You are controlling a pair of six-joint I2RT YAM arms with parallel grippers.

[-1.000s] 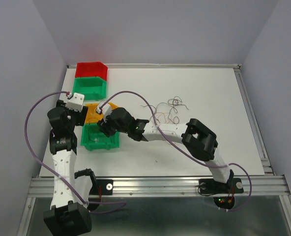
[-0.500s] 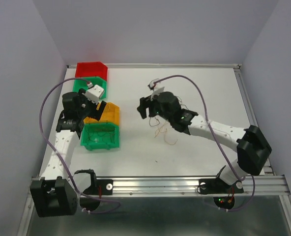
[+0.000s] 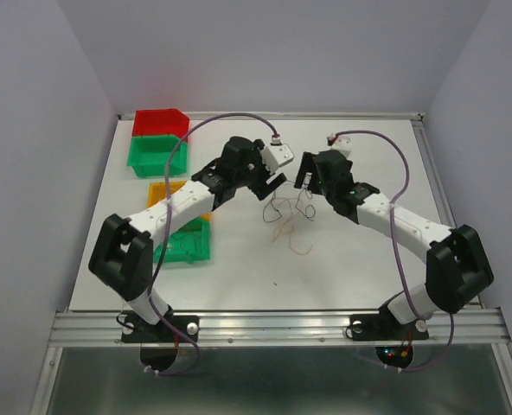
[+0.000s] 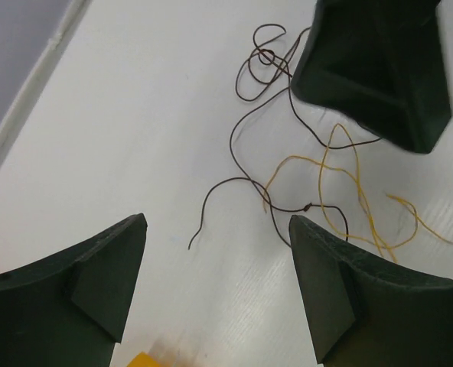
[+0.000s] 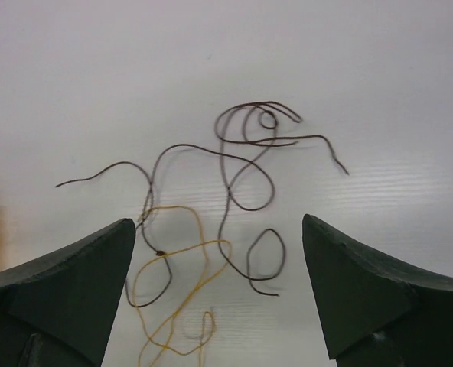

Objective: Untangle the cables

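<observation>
The cables [image 3: 289,210] lie as a small loose tangle of thin curly wires on the white table, with one strand [image 3: 299,247] trailing toward the near side. In the left wrist view a dark brown wire [image 4: 232,145] crosses a yellow-orange wire [image 4: 322,164]. In the right wrist view the dark wire [image 5: 225,153] loops above the yellow one [image 5: 203,245]. My left gripper [image 3: 271,185] is open and empty just left of the tangle. My right gripper [image 3: 306,178] is open and empty just above its far right side. The right gripper's finger [image 4: 372,69] shows in the left wrist view.
At the left stand a red bin [image 3: 161,123], a green bin [image 3: 156,156], a yellow bin [image 3: 163,192] and another green bin [image 3: 187,247]. My left arm stretches over the last two. The table's raised edge runs along the back and right.
My left arm has swung from the bins at the left to the tangle in the middle. My right gripper has moved from the bins to the far right side of the tangle.
</observation>
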